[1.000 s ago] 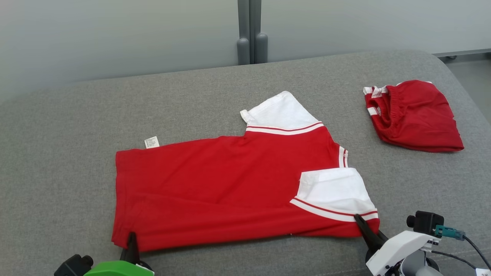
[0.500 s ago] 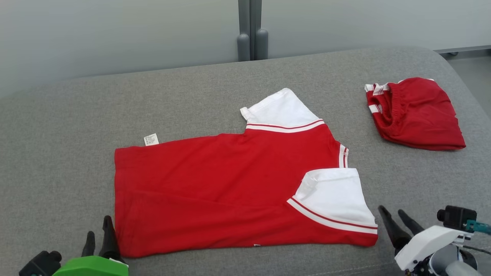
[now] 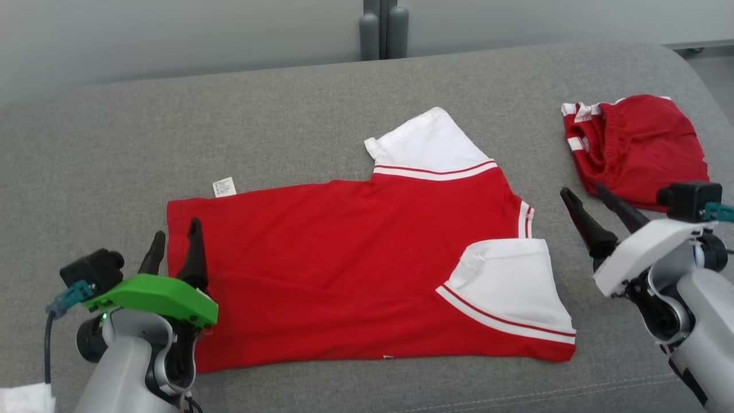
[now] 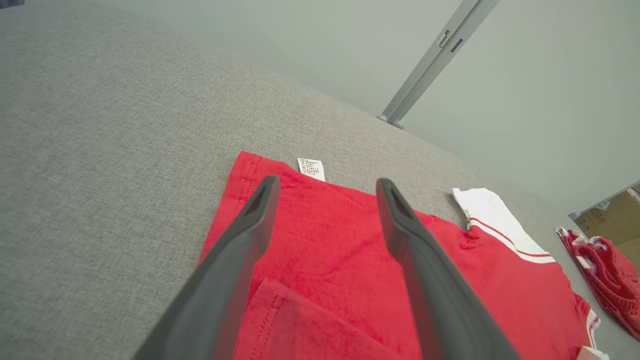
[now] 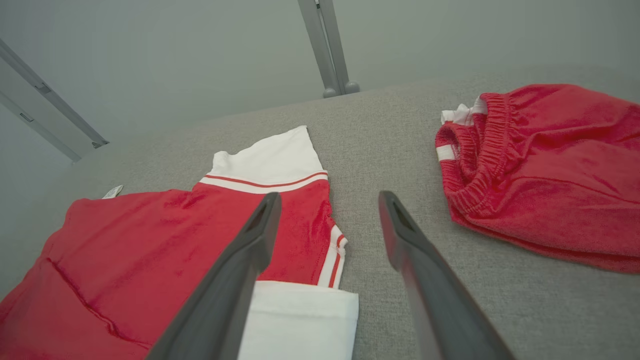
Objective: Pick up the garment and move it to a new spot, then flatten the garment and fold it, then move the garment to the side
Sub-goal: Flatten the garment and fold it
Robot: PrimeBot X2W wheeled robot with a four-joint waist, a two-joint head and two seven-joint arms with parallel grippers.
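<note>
Head view. Red short-sleeved shirt with white sleeves (image 3: 355, 269) lies flat at the centre of the grey woven-fabric cushion (image 3: 287, 126), collar end toward 3 o'clock, hem toward 9 o'clock. Near sleeve is folded onto the body at 4 o'clock; far sleeve sticks out at 1 o'clock. A crease runs along the near edge. White care label (image 3: 223, 186) pokes out at 10 o'clock.

Left gripper (image 3: 177, 228): at 9 o'clock, over the hem corner, fingers spread, pinching nothing. Contact with the cloth: none.

Right gripper (image 3: 582, 190): at 3 o'clock, beside the collar end, fingers spread, empty.

Crumpled red shorts with white side stripes (image 3: 642, 149) at 2 o'clock, apart from the shirt. Grey metal post (image 3: 381, 28) at 12 o'clock.
</note>
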